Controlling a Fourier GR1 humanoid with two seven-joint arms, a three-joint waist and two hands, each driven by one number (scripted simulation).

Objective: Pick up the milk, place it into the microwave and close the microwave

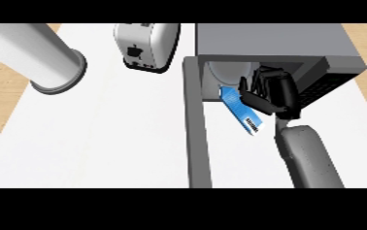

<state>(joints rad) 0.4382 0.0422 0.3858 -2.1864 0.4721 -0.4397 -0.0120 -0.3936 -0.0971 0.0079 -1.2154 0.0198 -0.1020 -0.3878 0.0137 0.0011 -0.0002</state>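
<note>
Right hand (271, 94) beside the tilted blue milk carton (242, 111) at the mouth of the microwave (272, 40), door (198, 127) swung open toward the viewer, presumably so the carton can pass inside; left hand unseen.

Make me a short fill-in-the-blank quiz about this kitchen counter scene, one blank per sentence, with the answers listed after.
1. The robot's right hand is beside the blue and white milk carton at the mouth of the grey ____.
2. The grey microwave door stands ____.
3. The silver toaster sits to the ____ of the microwave.
4. The large grey cylinder lies at the view's upper ____.

Answers: microwave; open; left; left
</note>
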